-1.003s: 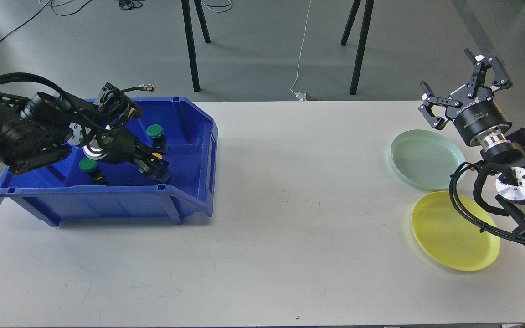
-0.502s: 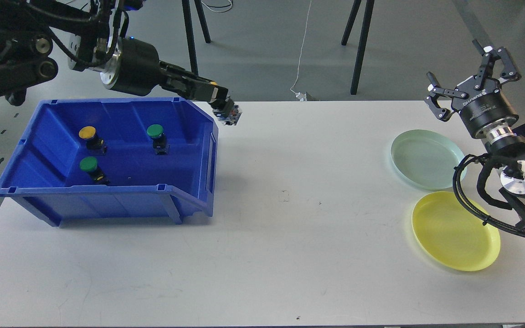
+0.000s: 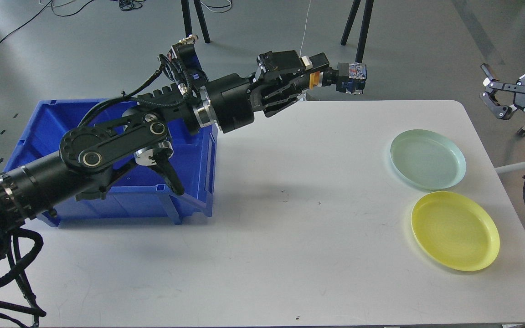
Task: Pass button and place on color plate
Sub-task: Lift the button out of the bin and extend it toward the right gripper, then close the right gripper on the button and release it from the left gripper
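My left gripper (image 3: 319,73) is shut on a yellow button (image 3: 335,76), whose yellow cap sits between the fingers and whose dark block with coloured contacts sticks out to the right. It holds it high above the table's far edge, around the middle. My right gripper (image 3: 517,73) is open and empty at the far right, off the table's right edge. A pale green plate (image 3: 428,159) and a yellow plate (image 3: 455,230) lie on the table at the right, both empty. The blue bin (image 3: 198,191) stands at the left, its inside hidden by my left arm.
Black stand legs (image 3: 358,45) rise from the floor behind the table. A white table (image 3: 290,237) spans the view, with its right edge beside the plates.
My left arm has lifted the yellow button out of the blue bin and swung it right, out over the table's far edge. My right gripper has moved right and off the table.
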Action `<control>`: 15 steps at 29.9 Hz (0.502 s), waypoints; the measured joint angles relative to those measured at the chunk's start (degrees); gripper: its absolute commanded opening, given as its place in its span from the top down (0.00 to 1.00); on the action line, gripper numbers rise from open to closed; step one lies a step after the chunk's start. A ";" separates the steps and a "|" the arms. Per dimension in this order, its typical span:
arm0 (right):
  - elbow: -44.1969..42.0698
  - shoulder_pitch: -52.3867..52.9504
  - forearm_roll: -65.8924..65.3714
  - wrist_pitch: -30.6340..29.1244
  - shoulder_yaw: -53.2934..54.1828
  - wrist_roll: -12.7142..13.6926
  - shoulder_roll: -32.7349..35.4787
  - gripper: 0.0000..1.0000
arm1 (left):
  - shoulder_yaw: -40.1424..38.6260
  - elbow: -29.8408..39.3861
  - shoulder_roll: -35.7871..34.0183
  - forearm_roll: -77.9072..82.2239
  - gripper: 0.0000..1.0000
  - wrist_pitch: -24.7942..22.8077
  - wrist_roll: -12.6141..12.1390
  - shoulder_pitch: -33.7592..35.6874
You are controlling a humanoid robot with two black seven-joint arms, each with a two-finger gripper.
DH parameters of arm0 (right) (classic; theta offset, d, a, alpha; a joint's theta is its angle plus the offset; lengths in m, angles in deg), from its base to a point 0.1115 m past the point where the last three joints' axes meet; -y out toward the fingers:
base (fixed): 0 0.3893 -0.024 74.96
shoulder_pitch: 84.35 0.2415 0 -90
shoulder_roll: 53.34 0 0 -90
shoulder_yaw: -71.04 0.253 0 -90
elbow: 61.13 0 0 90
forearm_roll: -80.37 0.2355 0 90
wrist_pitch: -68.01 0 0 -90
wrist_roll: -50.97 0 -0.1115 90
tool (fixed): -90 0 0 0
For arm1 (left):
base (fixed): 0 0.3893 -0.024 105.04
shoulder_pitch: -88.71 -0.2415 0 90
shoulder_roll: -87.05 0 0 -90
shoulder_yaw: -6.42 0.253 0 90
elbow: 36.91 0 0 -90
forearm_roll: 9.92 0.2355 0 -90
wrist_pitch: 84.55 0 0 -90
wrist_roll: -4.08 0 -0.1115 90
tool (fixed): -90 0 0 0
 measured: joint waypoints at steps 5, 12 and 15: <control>9.14 -3.15 -5.75 0.00 -0.16 0.19 0.94 0.02 | -0.39 -1.54 2.99 2.24 0.88 0.27 0.00 -0.91; 15.85 -2.96 -19.33 0.00 -0.22 -0.29 -9.72 0.10 | -0.92 -1.63 3.31 2.35 0.88 0.26 0.00 -1.17; 17.29 -2.46 -20.56 0.00 -1.02 -0.44 -11.57 0.14 | -0.96 -1.50 3.29 2.30 0.88 0.23 0.00 -1.23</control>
